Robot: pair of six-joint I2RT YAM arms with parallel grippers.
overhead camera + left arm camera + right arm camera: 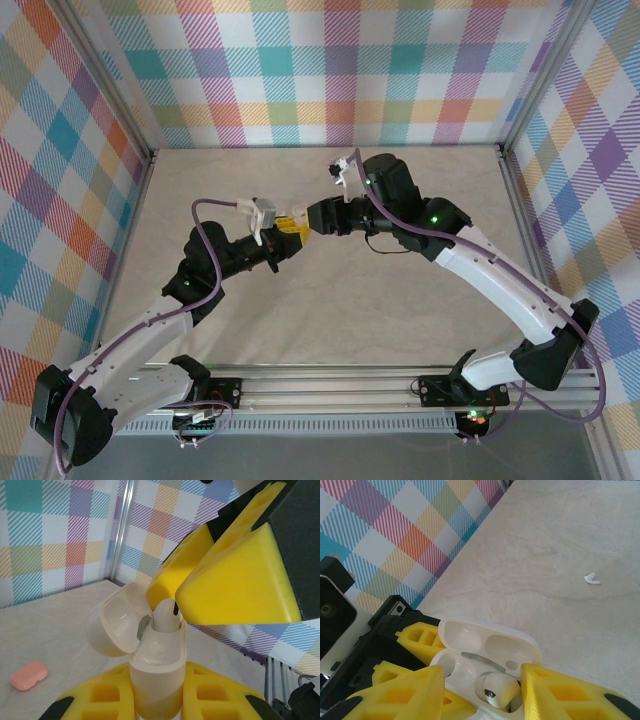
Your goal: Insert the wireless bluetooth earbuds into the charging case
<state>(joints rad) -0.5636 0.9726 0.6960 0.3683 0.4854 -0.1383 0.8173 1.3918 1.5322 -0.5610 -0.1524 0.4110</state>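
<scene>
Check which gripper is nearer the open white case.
Left. The left gripper is clamped low on the white case, touching it. The right gripper hangs over its open top, fingers parted either side of the earbud standing in it.
</scene>
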